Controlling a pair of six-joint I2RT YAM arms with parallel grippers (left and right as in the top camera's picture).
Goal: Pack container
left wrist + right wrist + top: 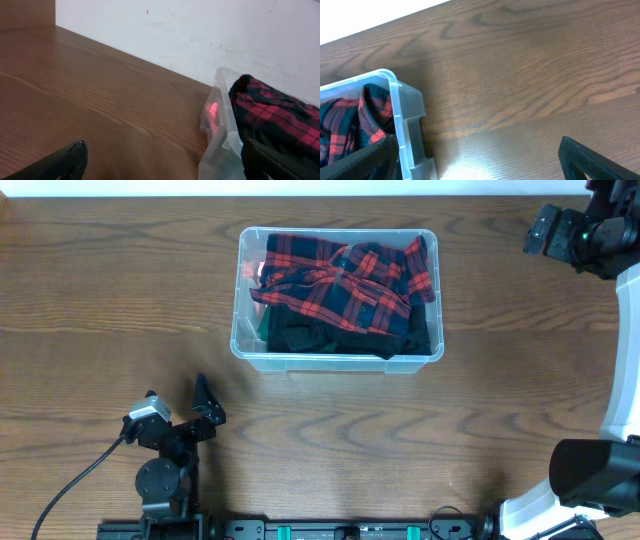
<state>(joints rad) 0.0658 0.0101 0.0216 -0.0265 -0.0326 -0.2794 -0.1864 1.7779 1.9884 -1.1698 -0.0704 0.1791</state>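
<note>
The clear plastic container stands at the table's middle back. A red-and-black plaid shirt lies crumpled in it, on top of a dark garment. My left gripper hovers near the front left, well apart from the container, open with nothing between its fingers. In the left wrist view the container's corner and the shirt lie to the right, ahead of the left gripper. My right gripper hovers at the far right back, open and empty. The right wrist view shows the right gripper over bare wood, with the container on its left.
A black cable runs from the camera at the left gripper to the front left edge. The right arm's white and black base stands at the front right. A white wall rises behind the table's far edge.
</note>
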